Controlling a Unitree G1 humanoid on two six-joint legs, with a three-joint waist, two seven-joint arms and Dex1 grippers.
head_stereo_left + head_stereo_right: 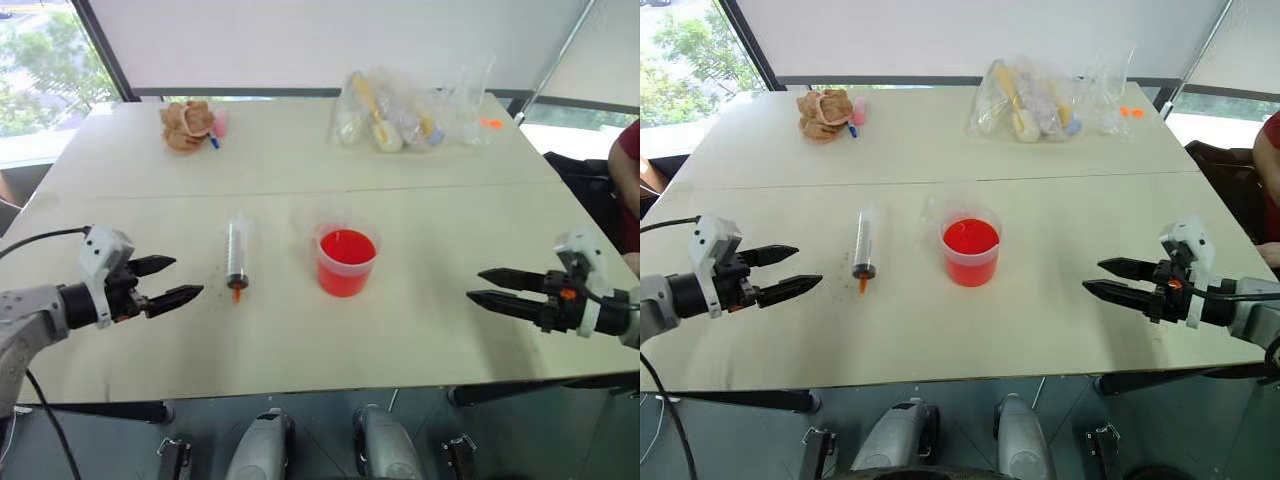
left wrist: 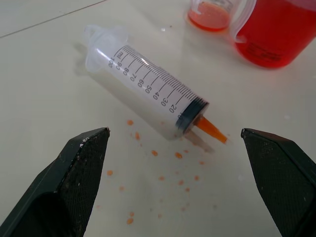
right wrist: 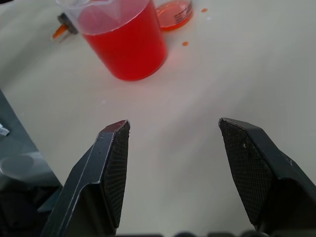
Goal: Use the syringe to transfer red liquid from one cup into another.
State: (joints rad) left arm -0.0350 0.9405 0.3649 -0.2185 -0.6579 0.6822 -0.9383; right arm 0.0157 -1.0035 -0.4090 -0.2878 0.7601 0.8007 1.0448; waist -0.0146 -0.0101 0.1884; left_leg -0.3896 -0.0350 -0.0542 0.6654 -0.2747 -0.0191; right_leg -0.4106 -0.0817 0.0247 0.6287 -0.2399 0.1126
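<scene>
A: Start with the head view. Where does everything sit relative to the red cup point(image 1: 347, 262)?

B: The red cup stands near the middle of the table point(image 1: 420, 330), full of red liquid point(image 1: 347, 246). The syringe point(image 1: 237, 255) lies flat to its left, near but apart, orange nozzle toward the robot. The clear cup point(image 1: 306, 219) sits just beside the red cup, behind it and to the left, hard to make out. Far behind the red cup lie a bundle of clear bags point(image 1: 410, 110) and, off to the left, a brown stuffed toy point(image 1: 186, 125).

A: And the grippers?

B: The left gripper point(image 1: 170, 281) hovers well left of the red cup, beyond the syringe, fingers apart and holding nothing. The right gripper point(image 1: 490, 286) hovers well to the cup's right, also spread and holding nothing.

A: Left wrist view?

B: Fingers point(image 2: 74, 182) stand wide apart; the syringe lies between and beyond them, plunger pushed in, orange droplets point(image 2: 158, 168) speckling the table around the nozzle. The red cup sits past the nozzle end, and the clear cup beside it holds a little red at the bottom.

A: Right wrist view?

B: Fingers point(image 3: 106, 173) wide apart over bare table; the red cup stands ahead, with the clear cup's reddish base just behind it.
</scene>
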